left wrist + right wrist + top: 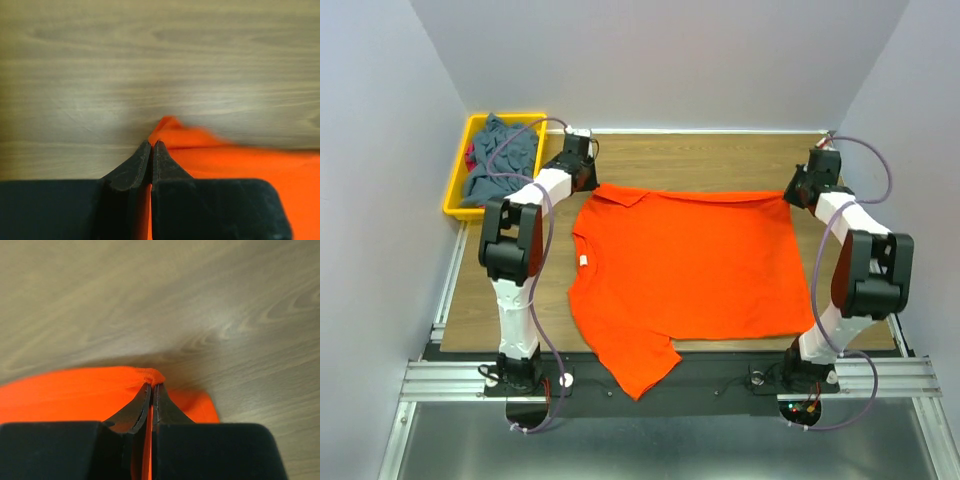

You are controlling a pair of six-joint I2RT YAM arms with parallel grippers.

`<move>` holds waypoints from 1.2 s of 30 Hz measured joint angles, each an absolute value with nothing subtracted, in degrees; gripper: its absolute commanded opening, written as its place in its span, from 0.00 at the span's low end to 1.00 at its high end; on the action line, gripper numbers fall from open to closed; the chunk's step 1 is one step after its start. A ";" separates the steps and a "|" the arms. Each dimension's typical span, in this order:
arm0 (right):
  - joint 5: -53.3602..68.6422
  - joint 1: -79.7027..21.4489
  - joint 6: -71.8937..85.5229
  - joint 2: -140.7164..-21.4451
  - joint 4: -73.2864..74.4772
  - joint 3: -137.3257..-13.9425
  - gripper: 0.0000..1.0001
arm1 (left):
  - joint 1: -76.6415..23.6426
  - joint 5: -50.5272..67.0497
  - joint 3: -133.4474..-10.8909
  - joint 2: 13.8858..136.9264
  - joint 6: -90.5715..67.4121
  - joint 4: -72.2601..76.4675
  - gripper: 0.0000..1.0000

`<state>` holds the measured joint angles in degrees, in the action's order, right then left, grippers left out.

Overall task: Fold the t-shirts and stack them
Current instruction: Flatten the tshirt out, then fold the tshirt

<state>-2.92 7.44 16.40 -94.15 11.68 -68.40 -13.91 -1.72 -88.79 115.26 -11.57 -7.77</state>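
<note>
Wood-grain table [720, 160], pale walls on three sides, yellow bin [453, 200] at the far left corner; the bin is my reference. Just right of the bin and nearer the arm bases, the orange t-shirt [690, 265] lies spread flat on the table. Its neck end points toward the bin with the white neck label [584, 261] facing up, and the hem is on the side away from the bin. One sleeve [635, 370] droops over the table's near edge. Inside the bin the grey-blue shirt [505, 160] is bunched up, with a sliver of red cloth [470, 157] by the bin's left wall.

On the left gripper [151, 145] the jaws are pinched together on a peak of orange cloth, at the shirt's far corner closest to the bin. On the right gripper [151, 386] the jaws are squeezed onto a bunched fold of orange, at the far corner furthest from the bin. The far edge runs fairly straight between the two pinches.

Handling read:
- **Material:** light, limp knit with no stiffness. It should follow the grippers and sag wherever it's unsupported. Not fragile.
- **Grip:** the layer is thin, so the jaws need to close almost fully. It will probably slip if the corners are pulled apart hard.
- **Where to hold:** corners and seams. Two points on one edge give a straight line to carry over for a fold.
- **Sleeve:** the dangling one will likely drag or tuck under.
- **Bin shirts:** they look tangled, so grab a high ridge first, then hunt for the shoulders.
</note>
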 measured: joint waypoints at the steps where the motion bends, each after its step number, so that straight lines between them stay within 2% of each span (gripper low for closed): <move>1: -3.29 7.44 16.49 -96.82 10.85 -67.51 0.01 | -13.82 -1.85 -89.08 117.69 -11.86 -7.92 0.00; 10: -4.49 7.46 14.31 -106.61 2.76 -70.11 0.01 | -12.82 -1.50 -95.00 121.01 -13.19 -7.31 0.00; 17: -4.60 7.46 13.39 -106.91 0.78 -71.31 0.01 | -12.62 1.52 -95.88 120.20 -16.97 -7.60 0.00; 23: -5.30 7.46 12.64 -103.90 0.84 -70.04 0.01 | -12.62 2.55 -84.88 108.99 -21.71 -9.17 0.00; 28: -5.67 7.46 11.77 -99.46 0.82 -67.72 0.01 | -12.64 3.51 -75.72 94.56 -26.09 -8.82 0.00; 36: -6.04 7.46 10.44 -94.50 1.10 -63.66 0.01 | -13.06 6.46 -61.67 83.79 -33.17 -6.63 0.00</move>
<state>-6.04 7.46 10.44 -94.50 1.10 -63.66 -13.06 6.46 -61.67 83.79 -33.17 -6.63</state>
